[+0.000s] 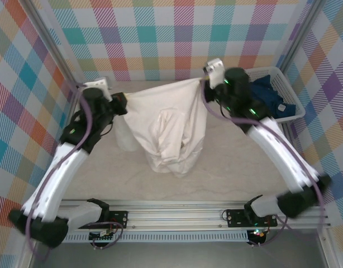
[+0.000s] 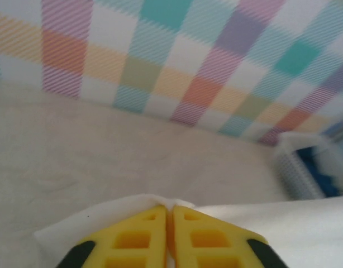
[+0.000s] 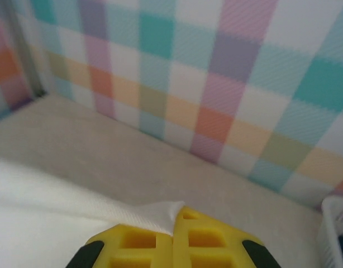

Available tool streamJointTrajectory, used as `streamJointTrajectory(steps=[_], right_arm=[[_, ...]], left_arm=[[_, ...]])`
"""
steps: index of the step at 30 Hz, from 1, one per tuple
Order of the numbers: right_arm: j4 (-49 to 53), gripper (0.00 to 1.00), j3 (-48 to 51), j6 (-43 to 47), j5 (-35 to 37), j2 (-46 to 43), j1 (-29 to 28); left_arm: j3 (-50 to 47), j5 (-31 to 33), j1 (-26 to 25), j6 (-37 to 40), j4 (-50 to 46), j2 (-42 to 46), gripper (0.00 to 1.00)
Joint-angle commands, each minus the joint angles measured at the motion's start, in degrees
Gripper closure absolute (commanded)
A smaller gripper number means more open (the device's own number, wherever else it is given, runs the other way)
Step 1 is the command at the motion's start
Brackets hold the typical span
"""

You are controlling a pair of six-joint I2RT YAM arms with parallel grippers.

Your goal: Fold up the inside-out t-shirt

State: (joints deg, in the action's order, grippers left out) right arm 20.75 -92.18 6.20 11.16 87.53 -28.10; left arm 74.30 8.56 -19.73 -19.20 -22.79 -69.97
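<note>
The inside-out t-shirt (image 1: 167, 127) is plain white and hangs in the air between my two arms, stretched along its top edge. Its lower part bunches down onto the table. My left gripper (image 1: 124, 104) is shut on the left top corner. In the left wrist view the yellow fingers (image 2: 132, 237) meet, with white cloth (image 2: 305, 223) pinched between the tips of the gripper (image 2: 170, 210). My right gripper (image 1: 204, 84) is shut on the right top corner. In the right wrist view a flap of the shirt (image 3: 60, 206) sticks out at the closed tips of the gripper (image 3: 175, 219).
A white basket (image 1: 284, 84) stands at the back right with a dark blue garment (image 1: 269, 95) in it. It also appears at the right edge of both wrist views (image 2: 297, 167) (image 3: 333, 223). Checked walls enclose the beige table (image 1: 244, 167) on three sides.
</note>
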Motion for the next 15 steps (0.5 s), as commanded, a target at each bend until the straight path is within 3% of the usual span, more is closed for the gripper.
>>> streamJointTrajectory(steps=[1,3,7,11,13,15], right_arm=[[8.8,0.71,-10.0,-5.2,5.4,17.7,3.0],[10.8,0.58,-11.4,-5.2,5.4,20.3,2.2],[7.0,0.42,6.0,-9.0,-5.6,8.7,0.4],[8.3,0.38,22.8,-15.5,-10.6,-1.6,-3.7],[7.6,0.37,28.6,-19.8,-14.1,-3.7,-4.3],[5.4,0.37,32.8,-22.4,-15.1,-4.8,-4.2]], left_arm=[[5.1,7.4,0.7,3.1,-1.5,-14.9,0.72],[8.9,7.6,0.8,3.7,-5.2,-19.8,0.55],[-1.3,-1.8,0.7,3.6,-2.5,-12.3,0.27],[-14.0,-20.0,-2.4,-1.5,6.2,-6.8,0.22],[-16.0,-23.1,-7.0,-3.4,12.2,-9.3,0.21],[-13.8,-22.3,-12.1,-1.1,12.4,-14.0,0.21]])
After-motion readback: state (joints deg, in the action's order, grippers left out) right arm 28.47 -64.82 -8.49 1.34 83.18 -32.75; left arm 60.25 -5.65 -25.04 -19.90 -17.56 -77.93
